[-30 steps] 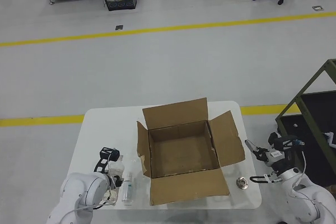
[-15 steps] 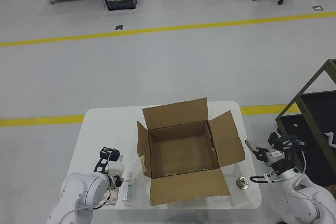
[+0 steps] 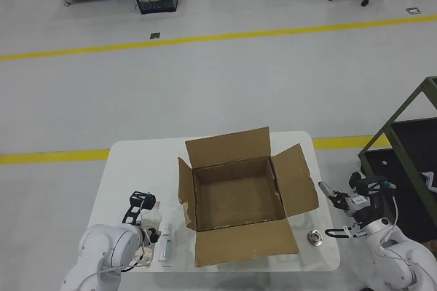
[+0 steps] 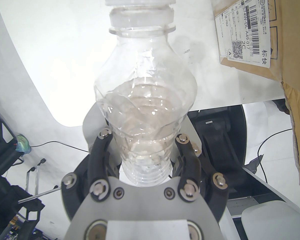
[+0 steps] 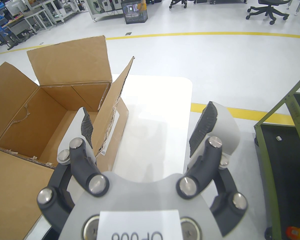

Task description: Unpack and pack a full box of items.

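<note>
My left fingers [image 4: 101, 148] clamp the clear plastic bottle [image 4: 145, 88], lower left in the top view, just beside the empty cardboard box [image 3: 233, 172]; right fingers [image 5: 207, 123] stand apart. Release is due: I am about to let it go beside the box, not inside

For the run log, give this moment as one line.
left end effector: shut on bottle | right end effector: open, empty | box: open, empty
</note>
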Action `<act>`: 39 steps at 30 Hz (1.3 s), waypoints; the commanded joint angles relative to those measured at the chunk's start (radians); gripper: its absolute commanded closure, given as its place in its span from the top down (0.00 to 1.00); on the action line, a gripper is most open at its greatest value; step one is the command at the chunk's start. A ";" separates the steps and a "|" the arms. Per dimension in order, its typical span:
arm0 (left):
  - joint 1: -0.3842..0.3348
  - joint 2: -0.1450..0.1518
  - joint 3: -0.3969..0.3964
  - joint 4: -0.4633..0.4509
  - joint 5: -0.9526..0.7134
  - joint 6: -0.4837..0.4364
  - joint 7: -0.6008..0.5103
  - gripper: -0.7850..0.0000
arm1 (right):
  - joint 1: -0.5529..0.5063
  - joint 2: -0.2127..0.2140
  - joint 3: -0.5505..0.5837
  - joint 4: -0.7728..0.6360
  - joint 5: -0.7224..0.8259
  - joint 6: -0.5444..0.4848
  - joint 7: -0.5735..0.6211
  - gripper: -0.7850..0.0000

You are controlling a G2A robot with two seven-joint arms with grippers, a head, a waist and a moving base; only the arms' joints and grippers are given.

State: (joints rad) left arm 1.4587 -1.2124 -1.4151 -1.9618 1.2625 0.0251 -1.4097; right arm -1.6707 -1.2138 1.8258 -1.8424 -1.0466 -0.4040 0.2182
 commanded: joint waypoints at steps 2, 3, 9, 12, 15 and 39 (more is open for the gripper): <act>0.000 0.000 0.000 0.000 0.000 0.000 0.000 0.00 | 0.000 0.000 0.000 0.000 0.000 0.000 0.000 1.00; 0.000 0.000 0.000 0.000 0.000 0.000 0.000 0.00 | 0.000 0.000 0.000 0.000 0.000 0.000 0.000 1.00; 0.000 0.000 0.000 0.000 0.000 0.000 0.000 0.00 | 0.000 0.000 0.000 0.000 0.000 0.000 0.000 1.00; 0.000 0.000 0.000 0.000 0.000 0.000 0.000 0.00 | 0.000 0.000 0.000 0.000 0.000 0.000 0.000 1.00; 0.000 0.000 0.000 0.000 0.000 0.000 0.000 0.00 | 0.000 0.000 0.000 0.000 0.000 0.000 0.000 1.00; 0.019 0.002 -0.006 0.008 0.007 -0.018 0.077 0.00 | 0.000 0.000 0.000 0.000 0.000 0.000 0.000 0.00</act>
State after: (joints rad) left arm 1.4741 -1.2108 -1.4180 -1.9541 1.2637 0.0046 -1.3459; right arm -1.6707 -1.2138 1.8258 -1.8424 -1.0466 -0.4040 0.2182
